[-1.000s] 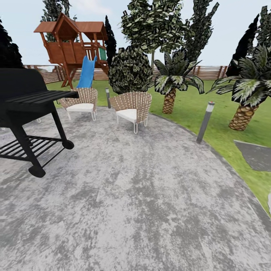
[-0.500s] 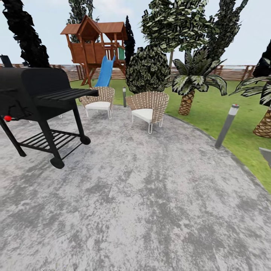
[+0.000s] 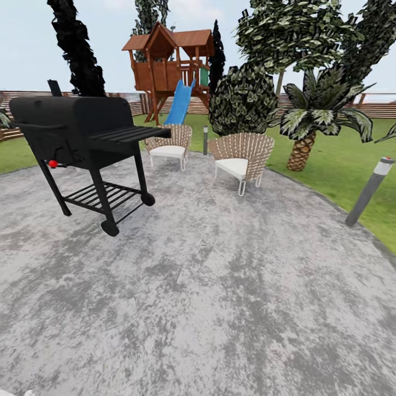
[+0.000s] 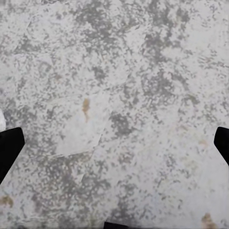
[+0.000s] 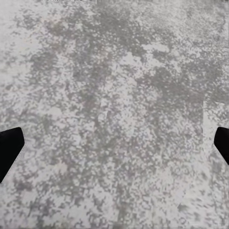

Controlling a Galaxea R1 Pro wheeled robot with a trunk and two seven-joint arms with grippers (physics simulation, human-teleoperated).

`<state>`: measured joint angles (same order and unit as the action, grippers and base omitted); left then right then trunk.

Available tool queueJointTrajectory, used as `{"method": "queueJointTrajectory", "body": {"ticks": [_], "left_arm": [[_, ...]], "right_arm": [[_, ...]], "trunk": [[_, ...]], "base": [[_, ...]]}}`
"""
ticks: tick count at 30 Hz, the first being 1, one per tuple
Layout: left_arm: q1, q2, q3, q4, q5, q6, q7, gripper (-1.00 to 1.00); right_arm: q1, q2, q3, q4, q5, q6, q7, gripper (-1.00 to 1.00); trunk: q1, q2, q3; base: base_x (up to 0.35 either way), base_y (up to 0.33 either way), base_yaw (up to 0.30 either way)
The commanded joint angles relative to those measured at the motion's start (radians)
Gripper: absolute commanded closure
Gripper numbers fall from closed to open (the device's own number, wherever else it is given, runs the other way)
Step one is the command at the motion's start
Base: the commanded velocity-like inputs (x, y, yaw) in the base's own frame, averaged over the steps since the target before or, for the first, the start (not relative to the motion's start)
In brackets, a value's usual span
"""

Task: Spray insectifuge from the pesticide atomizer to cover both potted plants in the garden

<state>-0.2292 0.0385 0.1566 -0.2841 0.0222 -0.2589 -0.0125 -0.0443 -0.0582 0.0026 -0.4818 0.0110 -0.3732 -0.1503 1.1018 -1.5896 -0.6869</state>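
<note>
The atomizer and the two small potted plants are out of view. I stand on a grey mottled stone patio in the garden, with green lawn and a brown slatted fence beyond it. My left gripper hangs open over bare paving, its two black fingertips far apart at the frame's sides. My right gripper is likewise open above the paving, with nothing between its fingertips.
A black barbecue grill on wheels stands at the left. Two wicker chairs sit at the patio's far edge. A grey bollard light marks the right rim. Behind are a wooden playhouse with a blue slide, a striped shrub and a short palm.
The whole head view has swung to the left: the grill, chairs and playhouse have slid rightward in the picture, and the right-hand palm and stepping stone have left it. Nothing in the scene itself moved.
</note>
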Motion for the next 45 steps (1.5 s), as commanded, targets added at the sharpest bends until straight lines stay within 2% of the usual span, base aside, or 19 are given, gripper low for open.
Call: {"method": "queueJointTrajectory", "body": {"ticks": [1,21,31,45], "left_arm": [[-0.001,0.000,0.001,0.001,0.002,-0.003,-0.002,-1.00],[-0.001,0.001,0.000,0.000,0.001,-0.004,-0.003,-1.00],[-0.001,0.003,0.000,0.001,0.001,-0.008,-0.003,-1.00],[-0.001,0.003,0.000,0.002,0.001,-0.008,-0.003,-1.00]], "right_arm": [[0.000,0.000,0.000,0.000,0.001,-0.003,-0.003,-1.00],[0.000,0.000,0.000,0.000,0.001,-0.001,-0.002,-1.00],[0.000,0.000,0.000,0.000,0.001,-0.001,-0.002,-1.00],[0.000,-0.003,0.002,0.000,0.002,-0.002,0.002,-1.00]], "trunk": [[0.000,0.000,-0.001],[0.000,0.000,-0.014],[0.000,0.000,-0.021],[0.000,0.000,-0.022]], "base": [[0.000,0.000,0.279],[0.005,-0.003,0.279],[0.165,-0.199,0.271],[0.178,-0.222,0.029]]}}
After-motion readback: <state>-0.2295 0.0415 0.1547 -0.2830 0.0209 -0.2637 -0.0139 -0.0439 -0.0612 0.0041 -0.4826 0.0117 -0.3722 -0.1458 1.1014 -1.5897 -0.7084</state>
